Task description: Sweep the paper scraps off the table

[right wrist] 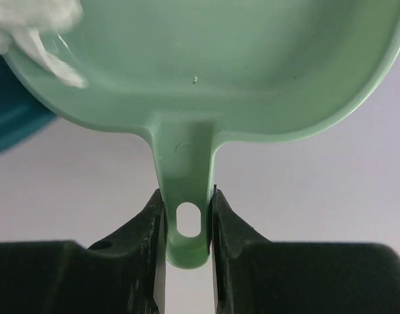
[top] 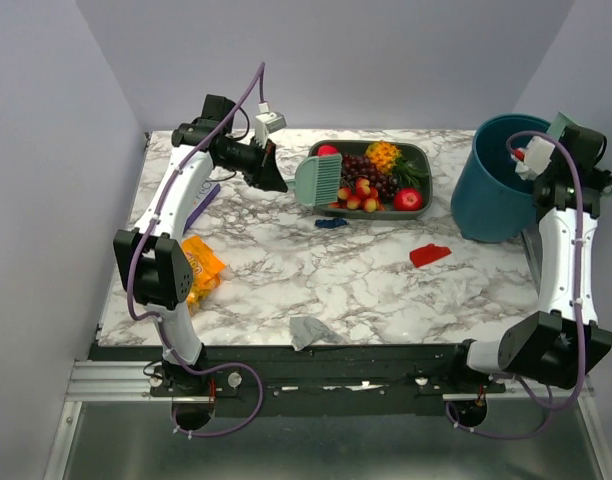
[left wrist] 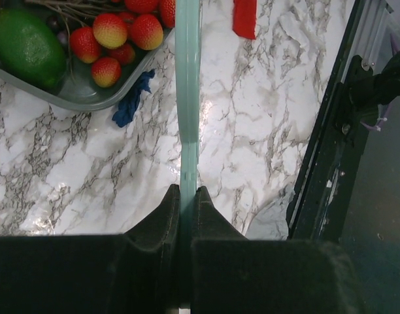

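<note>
Gripping the brush [top: 321, 180] by its thin handle, left claw [left wrist: 187, 193] pinched nearly closed, bristles hanging over the fruit tray [top: 418, 149]; clamping the dustpan [right wrist: 219, 65] handle in the right claw [right wrist: 187, 196], tipped at the blue bin [top: 491, 190], a white scrap [right wrist: 30, 33] in its corner. Left to clear from the table [top: 386, 285]: blue scrap [top: 331, 223] just beside the tray, red scrap [top: 429, 254] nearer the bin, grey scrap [top: 308, 330] at the front edge. Risk of nudging the tray when sweeping the blue bit, or of flicking the grey one off the edge.

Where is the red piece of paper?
In the top view, the red paper scrap lies on the right half of the marble table, closer to the front edge than the fruit tray and the teal bucket.
</note>
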Robot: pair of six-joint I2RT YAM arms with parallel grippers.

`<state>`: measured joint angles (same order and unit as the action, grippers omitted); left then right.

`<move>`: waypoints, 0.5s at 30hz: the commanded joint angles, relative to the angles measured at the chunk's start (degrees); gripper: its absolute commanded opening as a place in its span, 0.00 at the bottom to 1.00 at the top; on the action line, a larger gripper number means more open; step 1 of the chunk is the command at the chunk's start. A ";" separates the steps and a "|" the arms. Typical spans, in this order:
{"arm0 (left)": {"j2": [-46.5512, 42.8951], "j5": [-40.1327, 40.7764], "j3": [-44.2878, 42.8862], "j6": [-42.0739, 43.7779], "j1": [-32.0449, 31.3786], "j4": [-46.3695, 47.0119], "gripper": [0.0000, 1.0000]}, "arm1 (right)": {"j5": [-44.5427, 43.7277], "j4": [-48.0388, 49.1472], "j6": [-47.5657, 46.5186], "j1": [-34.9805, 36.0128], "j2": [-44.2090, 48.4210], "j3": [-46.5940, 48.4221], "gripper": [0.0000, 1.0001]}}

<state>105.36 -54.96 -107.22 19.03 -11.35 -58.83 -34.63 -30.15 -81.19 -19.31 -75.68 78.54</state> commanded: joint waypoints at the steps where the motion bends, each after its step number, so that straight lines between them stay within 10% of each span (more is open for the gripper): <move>1: 1.51 0.64 -4.40 5.23 -1.30 -4.18 0.00 | -3.69 21.89 -15.14 0.06 2.12 -1.29 0.01; 15: -2.60 9.42 1.55 38.08 -5.69 -28.18 0.00 | -1.23 22.94 -10.40 0.06 4.22 -2.61 0.01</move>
<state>106.59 -49.84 -109.89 40.38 -15.68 -72.60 -36.12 -10.96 -92.99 -19.22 -73.06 76.73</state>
